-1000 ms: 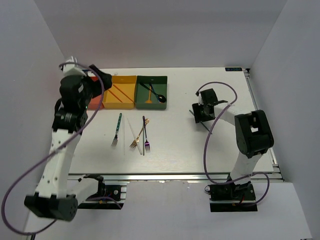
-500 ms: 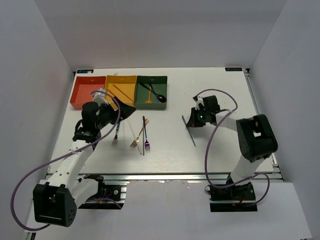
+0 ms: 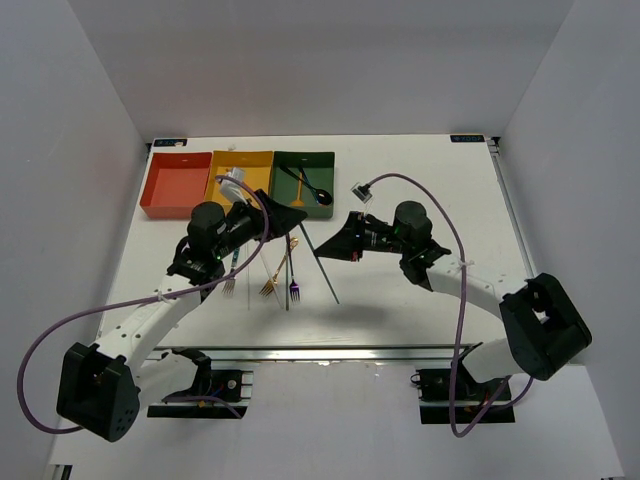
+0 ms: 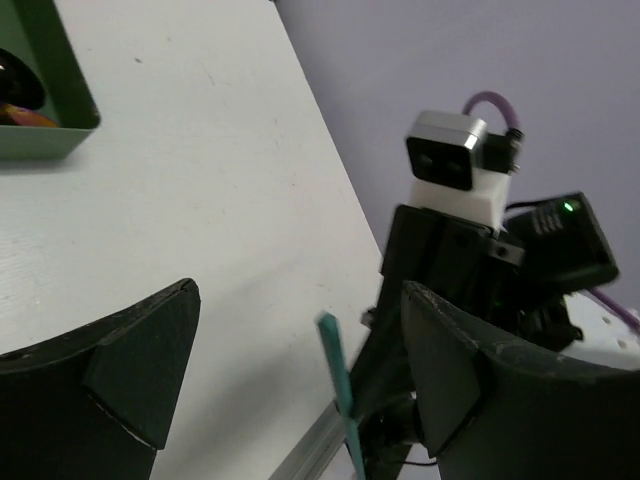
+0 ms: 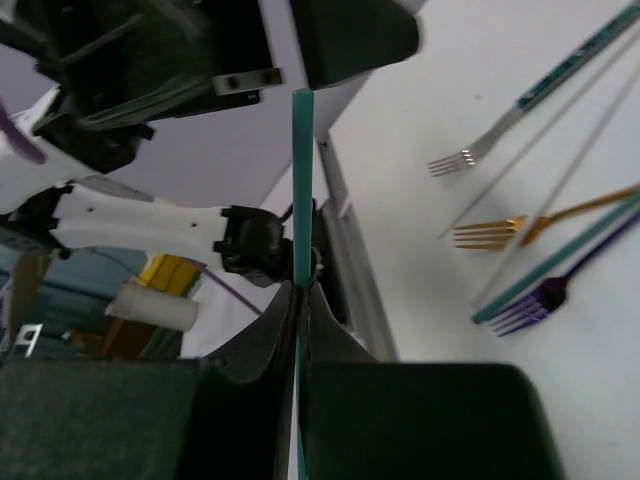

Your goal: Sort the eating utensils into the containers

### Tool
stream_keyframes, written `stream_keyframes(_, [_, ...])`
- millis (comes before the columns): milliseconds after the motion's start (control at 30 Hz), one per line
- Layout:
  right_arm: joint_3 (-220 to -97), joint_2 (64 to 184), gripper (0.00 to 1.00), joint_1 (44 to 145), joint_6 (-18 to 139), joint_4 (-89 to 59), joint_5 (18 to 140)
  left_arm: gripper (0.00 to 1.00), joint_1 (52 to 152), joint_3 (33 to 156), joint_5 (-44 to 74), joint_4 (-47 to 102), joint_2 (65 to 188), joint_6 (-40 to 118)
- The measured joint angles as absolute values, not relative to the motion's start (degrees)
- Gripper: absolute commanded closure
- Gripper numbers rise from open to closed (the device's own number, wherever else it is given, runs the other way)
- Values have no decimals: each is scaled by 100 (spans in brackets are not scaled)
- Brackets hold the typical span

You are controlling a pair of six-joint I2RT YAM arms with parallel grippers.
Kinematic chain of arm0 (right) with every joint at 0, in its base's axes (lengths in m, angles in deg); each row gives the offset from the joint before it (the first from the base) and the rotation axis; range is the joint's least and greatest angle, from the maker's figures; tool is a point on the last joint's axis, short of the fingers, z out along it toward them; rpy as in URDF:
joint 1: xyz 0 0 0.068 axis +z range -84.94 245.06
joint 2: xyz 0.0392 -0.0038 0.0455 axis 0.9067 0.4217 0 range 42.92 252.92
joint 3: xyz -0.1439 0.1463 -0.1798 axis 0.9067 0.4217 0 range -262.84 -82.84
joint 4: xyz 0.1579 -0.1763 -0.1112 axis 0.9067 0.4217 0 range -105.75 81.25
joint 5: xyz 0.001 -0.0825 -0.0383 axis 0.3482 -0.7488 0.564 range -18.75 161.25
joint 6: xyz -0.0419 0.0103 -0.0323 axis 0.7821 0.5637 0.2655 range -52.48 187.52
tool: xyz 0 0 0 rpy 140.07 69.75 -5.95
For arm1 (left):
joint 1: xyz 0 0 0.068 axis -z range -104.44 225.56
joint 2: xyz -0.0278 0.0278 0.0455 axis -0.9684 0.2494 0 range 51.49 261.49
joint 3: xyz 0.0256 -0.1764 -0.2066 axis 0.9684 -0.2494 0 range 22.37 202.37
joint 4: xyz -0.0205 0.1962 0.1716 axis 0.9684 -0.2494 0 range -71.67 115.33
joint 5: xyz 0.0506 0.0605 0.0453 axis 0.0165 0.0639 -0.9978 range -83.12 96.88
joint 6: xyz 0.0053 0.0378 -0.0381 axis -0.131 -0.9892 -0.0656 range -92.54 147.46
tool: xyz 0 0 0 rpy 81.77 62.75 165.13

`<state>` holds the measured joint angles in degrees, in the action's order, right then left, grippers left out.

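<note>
My right gripper point(image 3: 322, 251) is shut on a teal chopstick point(image 3: 331, 287) and holds it off the table near the middle; in the right wrist view the chopstick point(image 5: 302, 180) sticks straight out of the shut jaws. My left gripper point(image 3: 285, 228) stands open close by, facing the right one. In the left wrist view the chopstick's end point(image 4: 338, 390) shows between the wide fingers point(image 4: 470, 380) without touching them. On the table lie a teal-handled fork point(image 3: 232, 268), a gold fork point(image 3: 270, 285), a purple fork point(image 3: 294, 291) and more chopsticks point(image 5: 560, 258). The red point(image 3: 160, 190), yellow point(image 3: 255, 165) and green point(image 3: 285, 205) trays stand at the back left.
The green tray holds a black spoon point(image 3: 321, 197) and a gold-handled utensil. Thin orange sticks lie in the yellow tray. Purple cables loop over both arms. The table's metal front rail point(image 3: 350, 352) runs just below the forks.
Both arms swung in to the table's middle. The right gripper shut on the teal chopstick at the right and carried it left, off the table. The left gripper came from the red tray.
</note>
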<state>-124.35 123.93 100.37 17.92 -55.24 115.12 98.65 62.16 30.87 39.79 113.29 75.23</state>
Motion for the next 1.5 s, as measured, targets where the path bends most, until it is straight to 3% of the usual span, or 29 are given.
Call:
stream_keyframes(33, [-12435, 12376, 100, 10107, 1674, -5646, 11523, 14, 9867, 6240, 3002, 3922, 11329, 7508])
stream_keyframes(167, [-12503, 12365, 100, 10288, 1446, -5797, 11526, 35, 9874, 6260, 2862, 3846, 11331, 7501])
stream_keyframes(500, [-13115, 12571, 100, 10398, 1440, -5607, 11226, 33, 9930, 6238, 3205, 4392, 11331, 7908])
stream_keyframes(600, [-13257, 12730, 100, 10398, 1446, -5576, 11150, 49, 9933, 6238, 3277, 4447, 11331, 7984])
stream_keyframes(633, [-13294, 12785, 100, 10398, 1446, -5567, 11126, 64, 9933, 6238, 3288, 4462, 11331, 8004])
stream_keyframes(767, [-13476, 12957, 100, 10400, 1462, -5482, 11106, 94, 9922, 6238, 3262, 4466, 11368, 7993])
stream_keyframes(833, [-13504, 12986, 99, 10411, 1479, -5449, 11095, 100, 9917, 6251, 3238, 4464, 11412, 7965])
stream_keyframes(867, [-13504, 12999, 75, 10408, 1481, -5449, 11097, 100, 9920, 6268, 3201, 4429, 11434, 7928])
stream_keyframes(933, [-13467, 12995, 49, 10354, 1466, -5465, 11034, 100, 9933, 6476, 2989, 4099, 11545, 7825])
stream_keyframes(967, [-13419, 12957, 26, 10314, 1448, -5487, 10994, 100, 9941, 6655, 2764, 3817, 11624, 7731])
stream_keyframes(1000, [-13292, 12872, 11, 10236, 1455, -5495, 10938, 100, 9954, 6959, 2480, 3367, 11751, 7639])
stream_keyframes(1233, [-12252, 11611, 11, 9401, 1827, -4776, 10291, 100, 9242, 9217, 43, 1443, 13193, 7114])
stream_keyframes(1500, [-12037, 10453, 10, 9361, 2756, -3539, 9655, 100, 8112, 12539, -1203, 309, 16502, 6507])
